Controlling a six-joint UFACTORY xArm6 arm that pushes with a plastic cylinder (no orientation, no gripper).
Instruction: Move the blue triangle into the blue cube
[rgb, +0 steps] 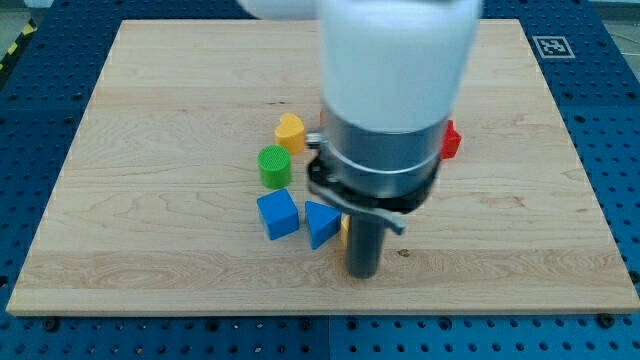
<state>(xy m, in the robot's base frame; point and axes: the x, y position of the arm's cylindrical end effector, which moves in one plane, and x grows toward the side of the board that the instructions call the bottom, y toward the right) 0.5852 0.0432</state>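
Observation:
The blue cube (278, 214) sits on the wooden board (150, 150) a little left of the middle. The blue triangle (320, 222) lies just to its right, very close to it or touching it. My tip (362, 272) is down on the board right of and slightly below the blue triangle. A small yellow or orange block (344, 230) shows between the rod and the triangle, mostly hidden by the rod.
A green cylinder (274, 166) stands above the blue cube. A yellow block (290, 131) lies above that. A red block (451, 139) peeks out at the arm's right. The arm's large body hides the board's upper middle.

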